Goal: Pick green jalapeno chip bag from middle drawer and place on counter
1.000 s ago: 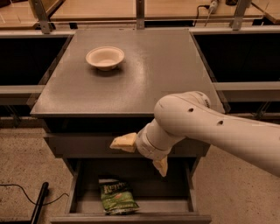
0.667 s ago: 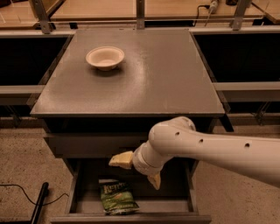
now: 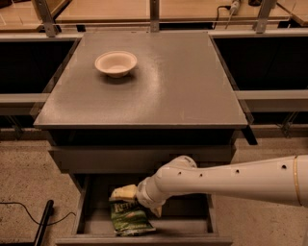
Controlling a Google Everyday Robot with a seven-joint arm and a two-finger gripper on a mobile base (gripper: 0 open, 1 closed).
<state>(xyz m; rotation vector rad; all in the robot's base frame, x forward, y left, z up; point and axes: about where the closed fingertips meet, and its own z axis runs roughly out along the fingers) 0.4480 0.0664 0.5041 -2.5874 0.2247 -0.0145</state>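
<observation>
The green jalapeno chip bag (image 3: 128,219) lies flat on the dark floor of the open middle drawer (image 3: 190,217), left of centre near the front wall. My gripper (image 3: 139,202) reaches down into the drawer on the white arm coming from the right. It is open, with one cream finger (image 3: 123,193) over the bag's top edge and the other to the bag's right. The bag's upper part is hidden by the gripper. The counter (image 3: 163,91) above is a large dark-grey top.
A cream bowl (image 3: 115,63) sits on the counter's back left. A closed grey drawer front (image 3: 96,158) is just above the open drawer. Pale wooden tables (image 3: 192,9) stand behind. A black cable and dark bar (image 3: 42,220) lie on the floor at left.
My arm has come down and to the left, from in front of the upper drawer front into the open drawer. The gripper now sits over the bag. The bag and bowl have not moved.
</observation>
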